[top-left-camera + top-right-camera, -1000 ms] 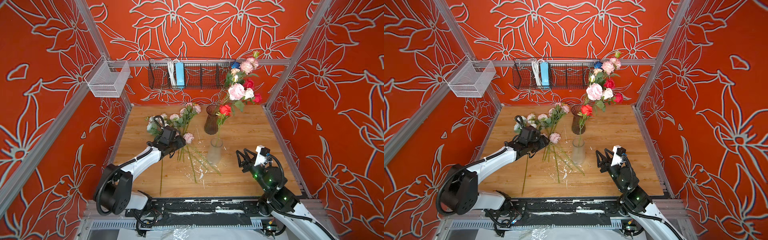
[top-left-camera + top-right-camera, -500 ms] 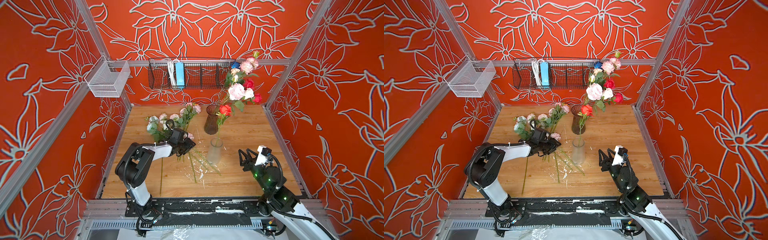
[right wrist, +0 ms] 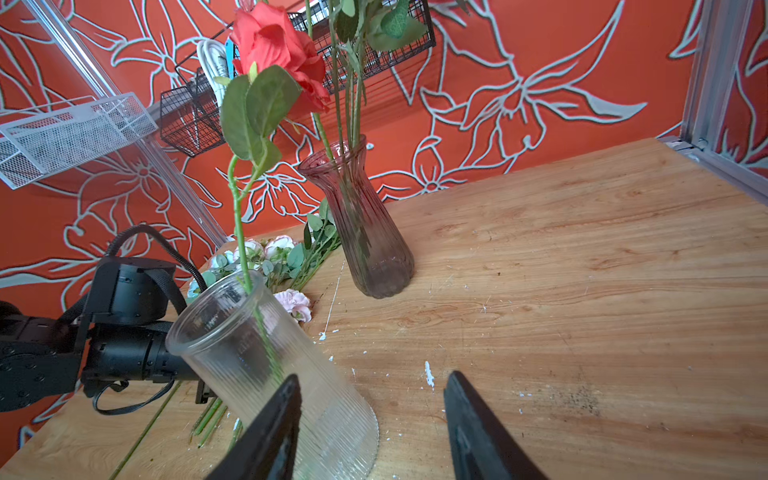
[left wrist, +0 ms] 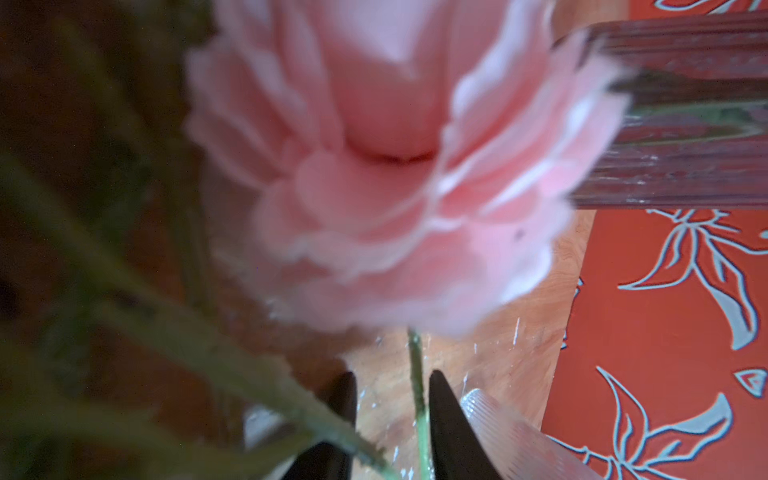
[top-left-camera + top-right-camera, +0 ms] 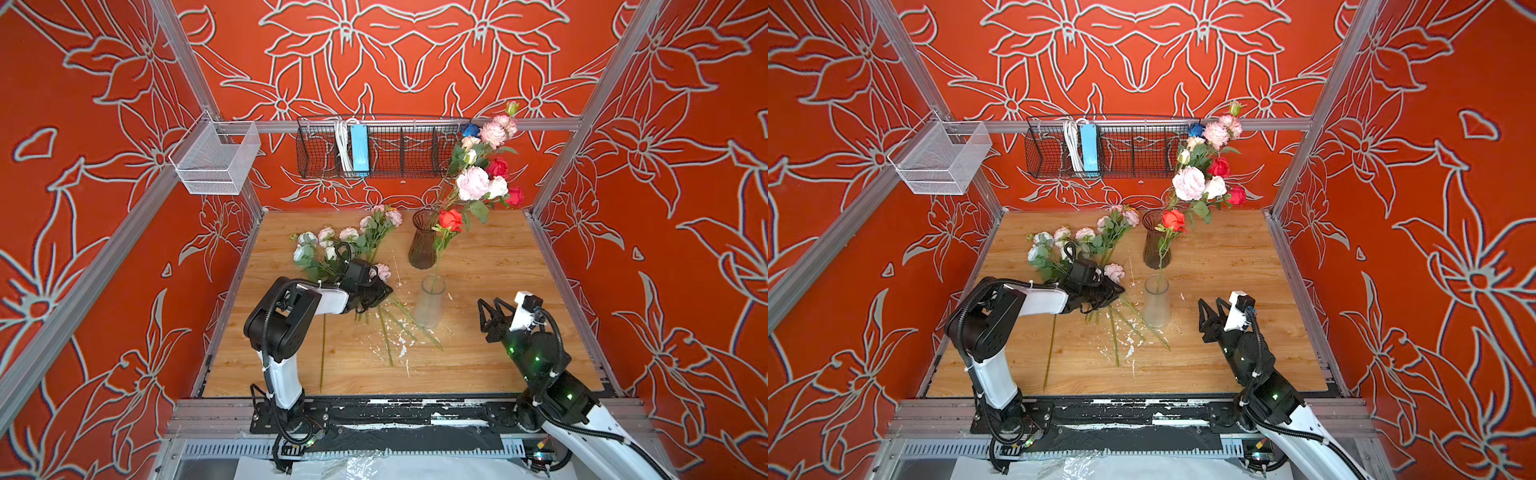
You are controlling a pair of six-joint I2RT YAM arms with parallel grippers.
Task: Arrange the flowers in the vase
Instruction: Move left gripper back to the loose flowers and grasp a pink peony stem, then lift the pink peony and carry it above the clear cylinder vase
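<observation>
clear vase [image 5: 430, 303] beside loose flowers [image 5: 327, 235] | brown vase [image 5: 421, 245] behind | black basket [image 5: 415, 153] above

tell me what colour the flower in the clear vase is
The flower is red, seen best in the right wrist view.

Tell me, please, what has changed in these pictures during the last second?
The left gripper slid along the loose flowers toward the clear vase, and its jaws narrowed around a pink flower's stem, not yet clamped. The right gripper, open, and the brown vase stayed put.

Two vases [image 5: 422, 245], two wire baskets [image 5: 399, 153], two arms [image 5: 291, 316]
</observation>
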